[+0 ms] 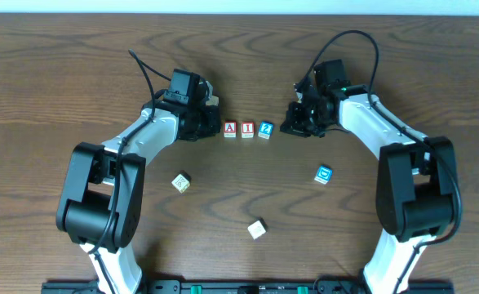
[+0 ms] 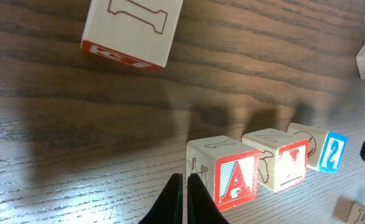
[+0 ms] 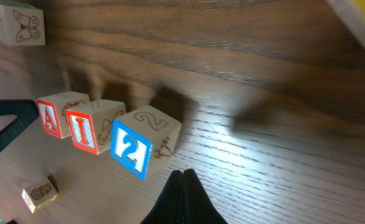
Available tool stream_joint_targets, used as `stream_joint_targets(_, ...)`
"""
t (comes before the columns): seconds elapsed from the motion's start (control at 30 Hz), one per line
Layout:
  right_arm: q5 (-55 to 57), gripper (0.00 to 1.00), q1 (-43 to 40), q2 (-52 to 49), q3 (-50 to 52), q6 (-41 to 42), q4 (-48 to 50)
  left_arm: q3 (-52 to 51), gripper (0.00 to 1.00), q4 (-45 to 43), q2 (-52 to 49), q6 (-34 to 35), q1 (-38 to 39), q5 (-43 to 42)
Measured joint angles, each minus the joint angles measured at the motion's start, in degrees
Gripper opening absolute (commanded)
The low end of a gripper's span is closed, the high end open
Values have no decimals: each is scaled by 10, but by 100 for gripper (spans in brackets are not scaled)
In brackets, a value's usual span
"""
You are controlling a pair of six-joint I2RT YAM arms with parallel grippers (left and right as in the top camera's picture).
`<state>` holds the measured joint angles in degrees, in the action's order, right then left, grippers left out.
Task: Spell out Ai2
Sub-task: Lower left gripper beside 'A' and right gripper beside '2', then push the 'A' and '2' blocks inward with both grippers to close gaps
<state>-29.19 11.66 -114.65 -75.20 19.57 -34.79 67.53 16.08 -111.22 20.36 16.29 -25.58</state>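
Three wooden letter blocks stand in a row with small gaps on the table: a red A block (image 1: 230,129), a red I block (image 1: 247,129) and a blue 2 block (image 1: 265,129). My left gripper (image 1: 210,126) is shut and empty, just left of the A block. My right gripper (image 1: 292,126) is shut and empty, a little to the right of the 2 block. The left wrist view shows the A block (image 2: 232,177), the I block (image 2: 281,162) and the 2 block (image 2: 325,149) beside my fingertips (image 2: 185,177). The right wrist view shows the 2 block (image 3: 138,146) near my fingertips (image 3: 182,173).
Loose blocks lie nearer the front: a blue-faced one (image 1: 324,174) on the right, one (image 1: 181,182) on the left, and a pale one (image 1: 257,229) in the middle. The left wrist view shows another block (image 2: 132,28) ahead. The right wrist view shows a butterfly block (image 3: 19,23).
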Motion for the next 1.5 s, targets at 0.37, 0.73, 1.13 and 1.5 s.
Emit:
stream_joint_targets(0.37, -4, 1, 14, -21, 0, 19, 14, 0, 6, -2, 0, 9, 2, -10)
stream_joint_targets(0.73, -4, 1, 18, -21, 0, 22, 24, 0, 6, -13, 0, 17, 18, -10)
stream_joint_targets(1.13, 2, 1, 25, -21, 0, 22, 31, 0, 6, -26, 0, 19, 18, -10)
stream_joint_targets(1.5, 5, 1, 25, -21, 0, 24, 43, 0, 6, -30, -26, 19, 18, -11)
